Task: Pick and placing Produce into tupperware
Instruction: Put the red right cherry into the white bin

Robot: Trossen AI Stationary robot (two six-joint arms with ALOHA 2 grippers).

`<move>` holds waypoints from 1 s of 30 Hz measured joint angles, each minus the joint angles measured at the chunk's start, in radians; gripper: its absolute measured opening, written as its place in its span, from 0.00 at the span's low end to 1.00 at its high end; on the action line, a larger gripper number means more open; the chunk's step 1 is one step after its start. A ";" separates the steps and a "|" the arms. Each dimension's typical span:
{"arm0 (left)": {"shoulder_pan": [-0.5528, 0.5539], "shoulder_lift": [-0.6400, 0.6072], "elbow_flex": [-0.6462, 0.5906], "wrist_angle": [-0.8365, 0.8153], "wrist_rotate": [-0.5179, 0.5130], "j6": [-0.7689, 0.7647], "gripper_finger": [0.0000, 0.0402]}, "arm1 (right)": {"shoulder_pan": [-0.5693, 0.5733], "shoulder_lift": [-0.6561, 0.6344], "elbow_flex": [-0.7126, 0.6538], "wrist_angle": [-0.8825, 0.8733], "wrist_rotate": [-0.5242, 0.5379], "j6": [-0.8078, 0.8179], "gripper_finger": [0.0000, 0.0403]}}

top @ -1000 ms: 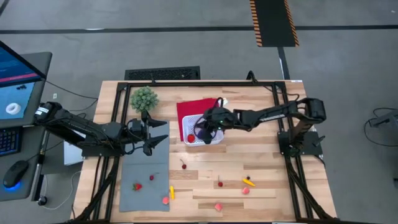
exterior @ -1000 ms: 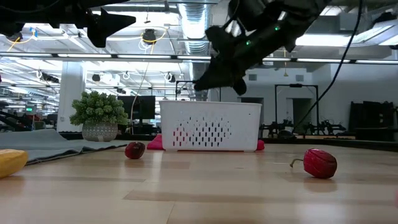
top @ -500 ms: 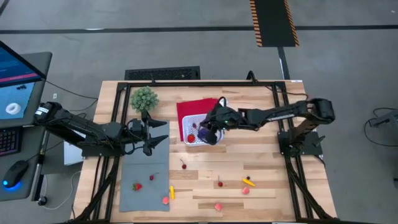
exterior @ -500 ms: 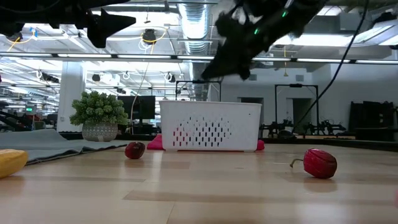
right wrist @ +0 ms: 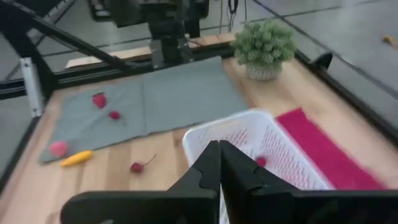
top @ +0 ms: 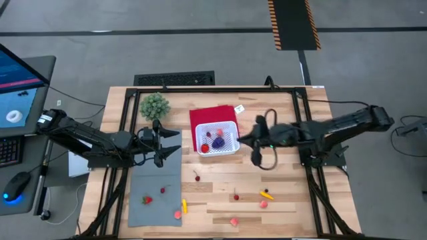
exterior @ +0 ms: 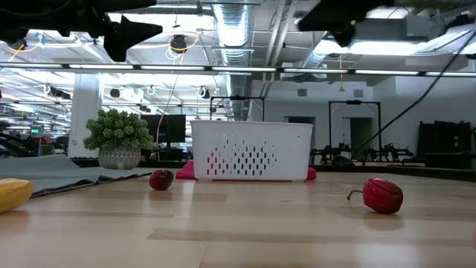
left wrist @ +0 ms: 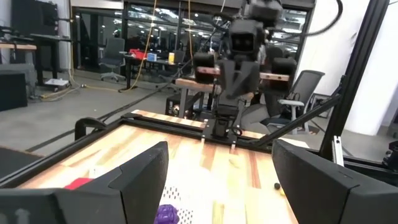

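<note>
The white latticed tupperware (top: 230,148) stands partly on a red cloth, and it also shows in the low view (exterior: 251,151) and the right wrist view (right wrist: 283,163). Inside lie a purple piece (top: 218,142), two red ones and a pink one. More produce is scattered on the wood: a cherry (top: 197,177), a yellow piece (top: 267,195) and pink pieces. My right gripper (top: 243,140) hovers just right of the tupperware, shut and empty (right wrist: 219,155). My left gripper (top: 168,143) waits open above the mat's far edge, left of the tupperware (left wrist: 217,186).
A grey mat (top: 155,190) at the near left carries a strawberry (top: 147,199), a cherry and a pink piece. A green potted plant (top: 154,105) stands at the far left. A cable loop (top: 261,160) hangs below the right arm. Bare wood lies near and right.
My right gripper has drawn back from above the tupperware toward the table's right edge and risen. The purple piece now lies uncovered inside the tupperware where the gripper stood.
</note>
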 joint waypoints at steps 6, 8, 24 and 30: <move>0.000 0.000 0.000 0.000 0.000 0.008 0.69 | 0.171 -0.073 -0.129 0.008 0.007 0.174 0.07; 0.000 0.000 0.000 0.000 0.000 0.009 0.69 | 0.234 -0.060 -0.148 0.017 0.032 0.214 0.08; 0.000 0.000 0.000 -0.019 0.103 0.061 0.69 | 0.455 0.295 -0.194 0.230 0.424 0.168 0.13; 0.000 0.001 0.000 -0.027 0.097 0.054 0.69 | 0.415 0.202 -0.353 0.508 0.342 0.039 0.13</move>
